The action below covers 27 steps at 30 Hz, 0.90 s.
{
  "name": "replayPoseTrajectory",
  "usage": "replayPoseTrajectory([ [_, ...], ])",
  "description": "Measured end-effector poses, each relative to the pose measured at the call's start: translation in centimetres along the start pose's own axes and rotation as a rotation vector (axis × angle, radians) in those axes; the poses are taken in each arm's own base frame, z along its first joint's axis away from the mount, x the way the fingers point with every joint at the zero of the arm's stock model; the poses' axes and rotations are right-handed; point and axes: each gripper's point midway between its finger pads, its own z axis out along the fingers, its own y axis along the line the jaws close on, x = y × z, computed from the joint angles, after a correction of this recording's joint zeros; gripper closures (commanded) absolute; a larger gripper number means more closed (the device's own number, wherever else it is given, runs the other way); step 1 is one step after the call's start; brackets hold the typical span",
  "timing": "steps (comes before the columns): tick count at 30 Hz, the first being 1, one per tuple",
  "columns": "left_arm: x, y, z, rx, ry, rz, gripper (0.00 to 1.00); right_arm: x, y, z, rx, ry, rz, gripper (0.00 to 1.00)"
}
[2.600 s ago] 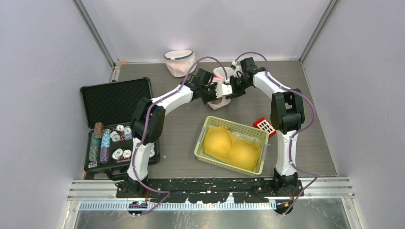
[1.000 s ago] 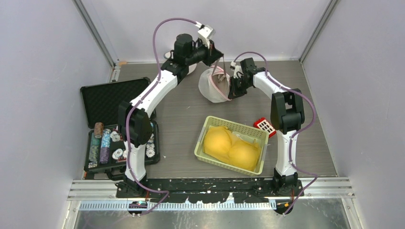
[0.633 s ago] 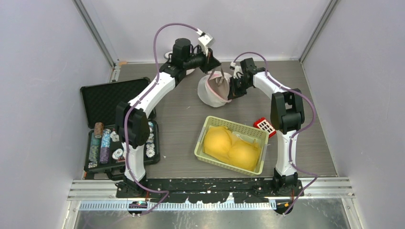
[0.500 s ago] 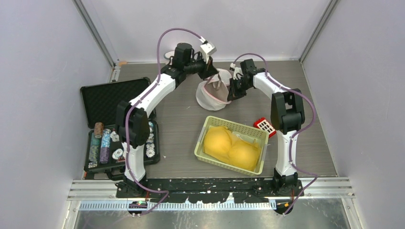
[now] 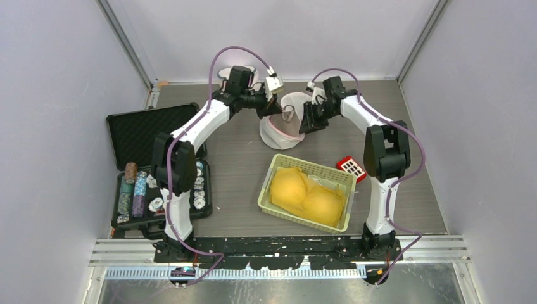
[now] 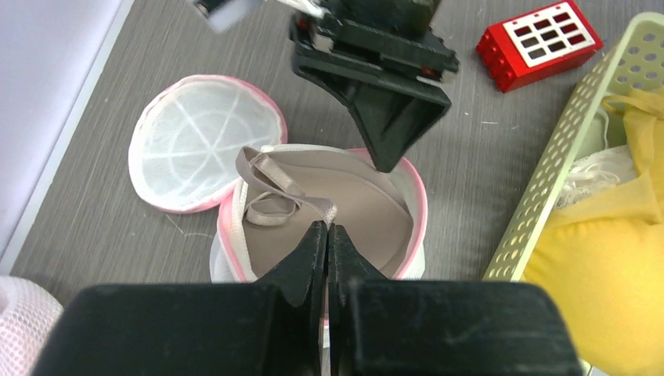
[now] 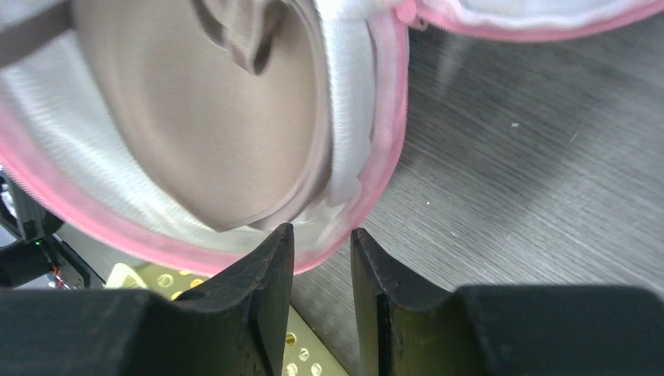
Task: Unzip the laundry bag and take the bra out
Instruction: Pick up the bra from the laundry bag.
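The laundry bag (image 5: 278,133) sits lower than a second ago, upper centre on the tabletop (image 5: 240,161), with the bra (image 6: 352,219) inside. The left gripper (image 6: 326,229) keeps its jaws shut at the strap. The right gripper (image 7: 322,235) has its jaws newly parted, narrowly.

Far middle of the scene: the white mesh laundry bag (image 6: 417,223) with its pink zip rim sits unzipped, round lid (image 6: 205,149) flopped flat beside it. The taupe bra (image 6: 360,215) nestles inside, cup up, strap (image 6: 270,184) drawn up to the left gripper's fingertips.
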Motion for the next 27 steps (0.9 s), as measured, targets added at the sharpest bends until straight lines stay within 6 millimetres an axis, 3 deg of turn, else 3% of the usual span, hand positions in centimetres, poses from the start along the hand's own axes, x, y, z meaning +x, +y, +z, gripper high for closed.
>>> replayPoseTrajectory([
  [8,-0.5,-0.8,0.1,0.057,-0.031,0.053,1.00,-5.4,2.4,-2.8,-0.048,-0.166,-0.082,0.57],
  [14,-0.9,-1.4,0.1,0.092,-0.054,0.060,1.00,-8.5,3.4,-3.2,-0.063,-0.238,-0.118,0.57],
  [24,-2.7,-1.9,-0.1,0.116,-0.110,0.064,1.00,-7.7,2.1,-0.1,-0.064,-0.185,-0.112,0.55],
  [27,-3.2,-2.0,-0.3,0.121,-0.123,0.057,1.00,-7.6,2.3,0.2,-0.067,-0.180,-0.129,0.59],
])
